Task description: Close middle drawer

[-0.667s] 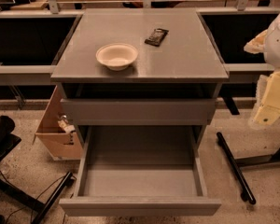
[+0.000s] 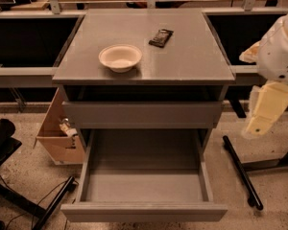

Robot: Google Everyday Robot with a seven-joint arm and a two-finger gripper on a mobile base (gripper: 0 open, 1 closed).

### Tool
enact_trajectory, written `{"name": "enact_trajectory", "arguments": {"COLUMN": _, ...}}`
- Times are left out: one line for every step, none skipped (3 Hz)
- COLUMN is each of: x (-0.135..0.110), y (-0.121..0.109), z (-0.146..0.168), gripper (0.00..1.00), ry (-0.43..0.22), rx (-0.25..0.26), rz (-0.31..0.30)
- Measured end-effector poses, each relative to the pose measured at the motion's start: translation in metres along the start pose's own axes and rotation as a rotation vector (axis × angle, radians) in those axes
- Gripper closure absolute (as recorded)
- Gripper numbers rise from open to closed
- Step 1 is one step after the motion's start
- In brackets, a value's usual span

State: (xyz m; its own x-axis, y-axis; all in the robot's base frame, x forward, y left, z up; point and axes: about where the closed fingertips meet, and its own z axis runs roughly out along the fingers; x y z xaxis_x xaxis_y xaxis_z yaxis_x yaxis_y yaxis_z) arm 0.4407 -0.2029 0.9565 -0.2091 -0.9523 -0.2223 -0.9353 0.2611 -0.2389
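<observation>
The middle drawer [image 2: 144, 188] is a wide grey tray with low side walls. It is pulled far out of the grey cabinet [image 2: 86, 73] toward me, and its flat front panel [image 2: 144, 212] sits at the bottom of the camera view. The tray looks empty. Above it, a slimmer grey drawer front [image 2: 141, 114] sits nearly flush under the top. My gripper [image 2: 261, 121], cream-coloured on a white arm [image 2: 278, 51], hangs to the right of the cabinet. It is apart from the drawer, at about the height of the upper drawer front.
A white bowl [image 2: 120, 57] and a dark packet [image 2: 161, 37] lie on the cabinet top. An open cardboard box [image 2: 57, 135] stands on the floor at the left. A black stand leg [image 2: 242, 171] lies on the floor at the right. Dark equipment [image 2: 2, 140] is at far left.
</observation>
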Motion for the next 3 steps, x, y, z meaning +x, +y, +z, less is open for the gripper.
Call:
{"name": "enact_trajectory", "arguments": {"x": -0.016, "y": 0.022, "z": 0.035, "gripper": 0.00, "ry": -0.012, "rx": -0.004, "rz": -0.022}}
{"name": "enact_trajectory", "arguments": {"x": -0.032, "y": 0.048, "z": 0.078, "gripper": 0.00, "ry": -0.022, "rx": -0.002, "rz": -0.059}}
{"name": "enact_trajectory", "arguments": {"x": -0.037, "y": 0.074, "z": 0.118, "gripper": 0.00, "ry": -0.046, "rx": 0.005, "rz": -0.064}}
